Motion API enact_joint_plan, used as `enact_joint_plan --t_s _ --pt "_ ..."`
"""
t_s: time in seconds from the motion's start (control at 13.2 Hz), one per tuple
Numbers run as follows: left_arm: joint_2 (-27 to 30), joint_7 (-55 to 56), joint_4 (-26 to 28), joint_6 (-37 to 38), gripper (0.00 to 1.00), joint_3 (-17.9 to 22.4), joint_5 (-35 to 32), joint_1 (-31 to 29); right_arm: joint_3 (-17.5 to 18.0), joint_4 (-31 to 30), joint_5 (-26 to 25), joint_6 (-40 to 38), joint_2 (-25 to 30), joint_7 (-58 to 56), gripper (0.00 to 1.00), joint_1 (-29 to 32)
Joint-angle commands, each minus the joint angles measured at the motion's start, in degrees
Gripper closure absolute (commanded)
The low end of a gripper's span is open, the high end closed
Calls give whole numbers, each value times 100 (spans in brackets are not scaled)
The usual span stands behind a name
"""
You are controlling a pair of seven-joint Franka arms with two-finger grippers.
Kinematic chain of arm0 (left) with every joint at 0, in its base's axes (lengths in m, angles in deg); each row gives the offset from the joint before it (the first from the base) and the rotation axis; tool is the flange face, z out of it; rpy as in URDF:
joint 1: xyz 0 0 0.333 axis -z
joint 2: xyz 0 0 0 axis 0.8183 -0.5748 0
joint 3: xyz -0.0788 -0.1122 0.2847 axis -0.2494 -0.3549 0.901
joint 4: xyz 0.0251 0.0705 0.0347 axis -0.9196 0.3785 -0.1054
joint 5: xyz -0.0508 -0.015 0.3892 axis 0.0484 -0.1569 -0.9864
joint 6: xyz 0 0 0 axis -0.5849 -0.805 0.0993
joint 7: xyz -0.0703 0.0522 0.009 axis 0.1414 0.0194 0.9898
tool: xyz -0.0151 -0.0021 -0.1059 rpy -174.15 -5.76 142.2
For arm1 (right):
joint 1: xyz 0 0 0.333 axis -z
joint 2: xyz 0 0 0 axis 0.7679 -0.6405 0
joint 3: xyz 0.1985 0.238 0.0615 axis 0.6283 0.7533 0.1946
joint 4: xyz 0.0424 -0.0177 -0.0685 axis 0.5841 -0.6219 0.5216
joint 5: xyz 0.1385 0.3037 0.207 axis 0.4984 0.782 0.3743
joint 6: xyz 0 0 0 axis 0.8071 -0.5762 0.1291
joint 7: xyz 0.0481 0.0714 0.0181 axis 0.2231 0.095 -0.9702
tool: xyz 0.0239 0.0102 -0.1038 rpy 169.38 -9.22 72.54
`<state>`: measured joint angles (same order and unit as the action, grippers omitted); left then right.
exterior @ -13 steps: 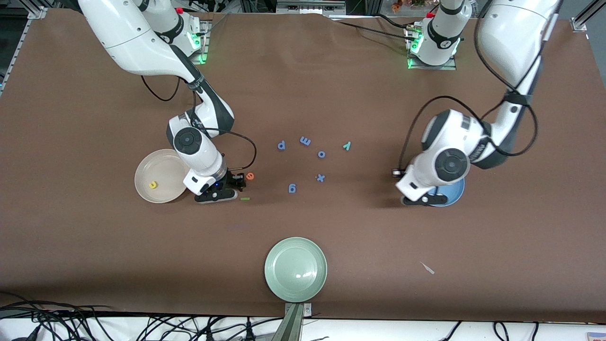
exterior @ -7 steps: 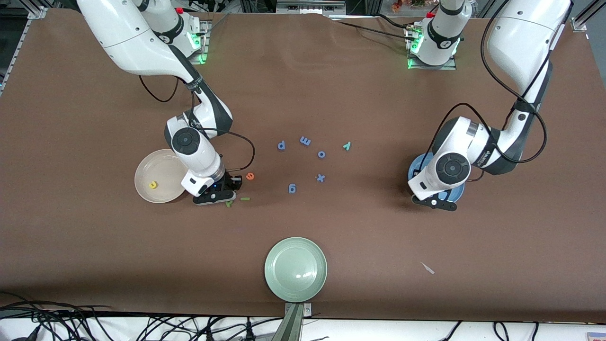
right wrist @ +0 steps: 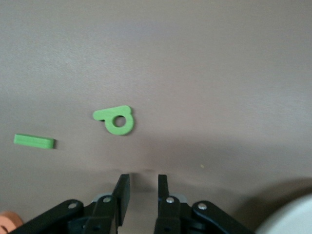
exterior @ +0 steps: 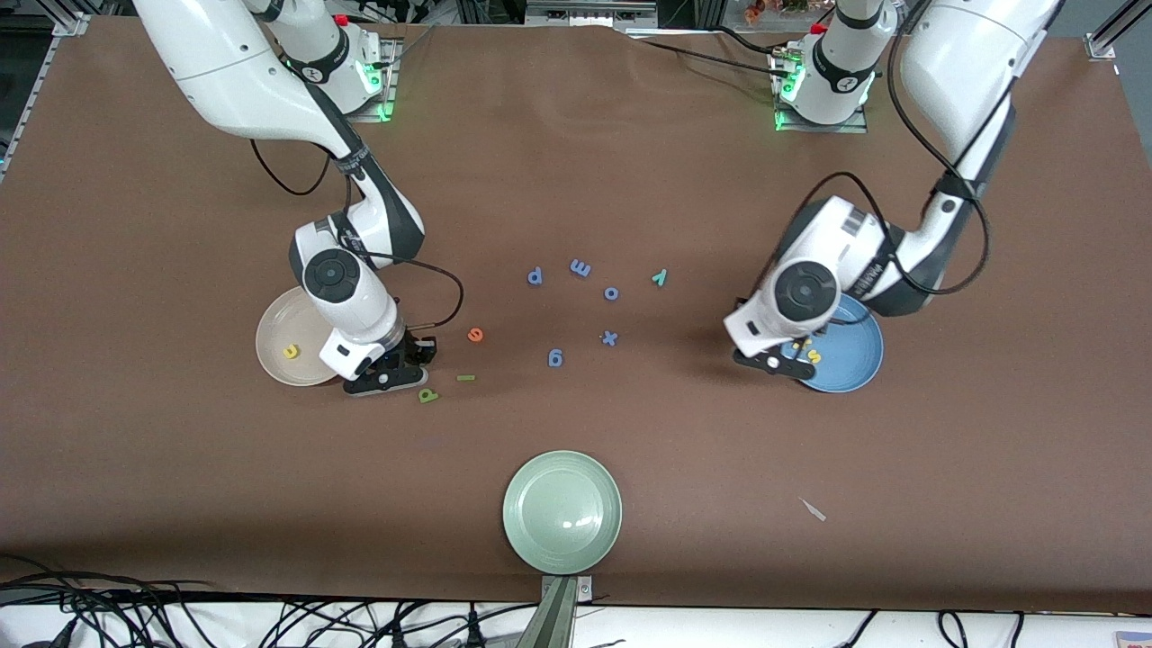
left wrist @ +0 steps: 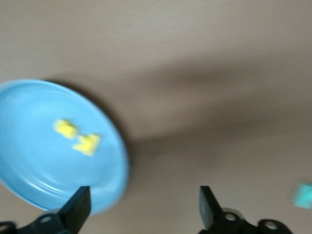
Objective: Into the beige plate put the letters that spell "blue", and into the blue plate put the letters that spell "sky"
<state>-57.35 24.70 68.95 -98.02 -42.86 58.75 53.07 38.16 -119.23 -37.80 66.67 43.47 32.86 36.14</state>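
The left gripper [left wrist: 144, 208] had just sprung wide open over the rim of the round mid-blue plate [left wrist: 29, 161], leaving the yellow foam k [left wrist: 87, 144] in it beside the yellow foam s [left wrist: 65, 128] — so "sky" only lacked the teal foam y [exterior: 660, 277], up in the middle of the front view. The right gripper [right wrist: 144, 187] had pinched shut on nothing — the green foam b [right wrist: 109, 114] now lay bare on the table, lower in the frame than the round cream-beige plate [exterior: 279, 328], so I'd say that grab needed redoing.
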Motion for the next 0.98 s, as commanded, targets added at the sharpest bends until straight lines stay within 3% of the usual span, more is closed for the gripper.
enact_joint_plan --t_s 0.0,0.08,0.23,0.53,0.75,0.91 --pt "70 682 69 40 0 -282 484 52 20 -22 -3 -134 112 18 53 23" --pt "-26 561 70 13 0 -466 485 104 20 22 58 -99 33 88 43 23" --pt "-158 542 122 -161 0 -521 477 402 29 258 94 -2 -195 133 37 14" --pt "-211 533 753 -1259 0 -503 468 492 29 1172 172 -10 -740 71 37 -56" --pt "-263 542 948 -1648 0 -494 197 518 20 1550 647 -37 -951 54 37 -231" --pt "-421 621 966 -1831 0 -503 -42 536 20 1552 657 7 -1066 98 36 -258"
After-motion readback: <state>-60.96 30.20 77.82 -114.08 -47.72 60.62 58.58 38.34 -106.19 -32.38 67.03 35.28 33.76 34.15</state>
